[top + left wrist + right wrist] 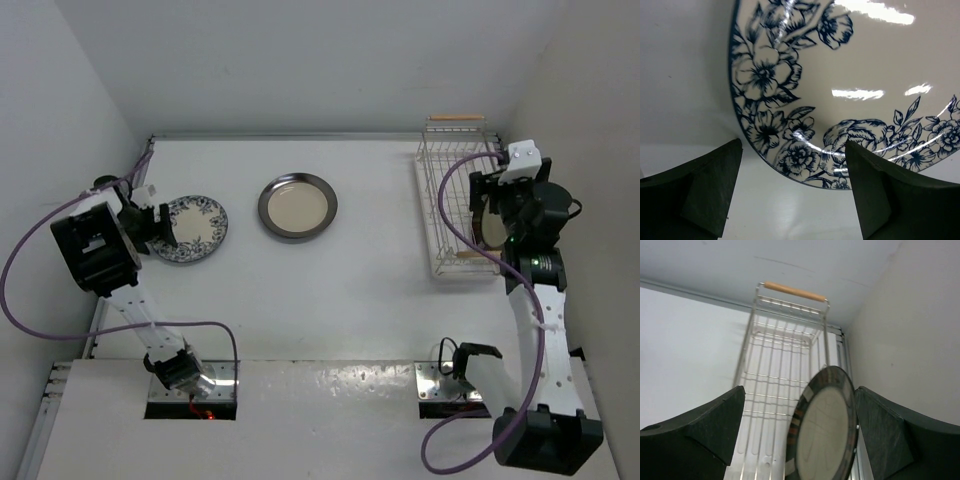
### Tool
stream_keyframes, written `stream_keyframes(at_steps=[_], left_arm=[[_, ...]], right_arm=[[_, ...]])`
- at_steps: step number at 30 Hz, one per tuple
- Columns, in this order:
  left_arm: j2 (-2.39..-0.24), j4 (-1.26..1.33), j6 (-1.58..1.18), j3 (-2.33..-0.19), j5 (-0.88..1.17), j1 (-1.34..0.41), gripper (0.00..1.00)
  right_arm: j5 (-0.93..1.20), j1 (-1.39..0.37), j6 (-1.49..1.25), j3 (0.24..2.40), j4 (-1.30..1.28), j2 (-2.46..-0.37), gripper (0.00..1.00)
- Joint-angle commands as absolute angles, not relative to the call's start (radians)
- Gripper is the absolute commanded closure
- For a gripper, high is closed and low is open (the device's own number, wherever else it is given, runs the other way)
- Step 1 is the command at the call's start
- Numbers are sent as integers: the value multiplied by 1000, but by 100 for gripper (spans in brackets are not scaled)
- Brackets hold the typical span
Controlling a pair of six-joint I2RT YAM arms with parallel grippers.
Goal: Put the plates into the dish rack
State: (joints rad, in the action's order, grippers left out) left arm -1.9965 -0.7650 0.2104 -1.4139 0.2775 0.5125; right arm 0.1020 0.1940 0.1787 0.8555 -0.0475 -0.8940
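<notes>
The white-and-blue floral plate [197, 229] lies flat on the table at the left. My left gripper [163, 228] is open at its left rim. In the left wrist view the rim [805, 165] sits between the spread fingers of that gripper [793, 147]. The dark-rimmed cream-centred plate [297, 207] lies flat mid-table. The plate with pale rim marks [826, 430] stands on edge in the dish rack [775, 375], close to my right gripper's right finger [880, 430]. My right gripper [800, 392] is open around it, over the rack's near end [487, 205].
The dish rack [445, 195] stands at the far right, next to the right wall, with its far wooden handle [455, 118] toward the back wall. White walls enclose the table on the left, back and right.
</notes>
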Motion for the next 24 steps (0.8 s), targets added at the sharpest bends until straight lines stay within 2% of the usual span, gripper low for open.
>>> stream_keyframes(at_steps=[1, 4, 6, 7, 9, 10, 12, 13, 14, 19, 24], left_arm=[[-2012, -775, 155, -1456, 301, 551, 12], [-2038, -764, 167, -1456, 330, 551, 18], [-2071, -764, 167, -1465, 330, 551, 26], [-2089, -764, 167, -1474, 343, 551, 38], [-2135, -764, 189, -1474, 373, 551, 50], [-2144, -764, 198, -1474, 415, 551, 61], [-2155, -773, 216, -1465, 452, 551, 73], [-2155, -784, 231, -1456, 481, 551, 90], [-2164, -784, 241, -1456, 492, 551, 100], [-2112, -828, 329, -1447, 546, 551, 100], [-1889, -899, 523, -1410, 568, 509, 100]], right_arm=[[146, 141, 173, 899, -86, -856, 11], [144, 92, 169, 897, -112, -821, 11], [138, 52, 166, 891, -115, -810, 11], [130, 43, 160, 885, -114, -802, 11], [117, 8, 152, 882, -115, -801, 11], [111, 8, 150, 885, -114, -799, 11], [94, -58, 134, 885, -118, -805, 11], [92, -69, 127, 884, -121, -808, 11], [92, -107, 123, 879, -127, -814, 11], [92, -225, 77, 858, -152, -864, 11], [152, -419, 8, 833, -104, -986, 12]])
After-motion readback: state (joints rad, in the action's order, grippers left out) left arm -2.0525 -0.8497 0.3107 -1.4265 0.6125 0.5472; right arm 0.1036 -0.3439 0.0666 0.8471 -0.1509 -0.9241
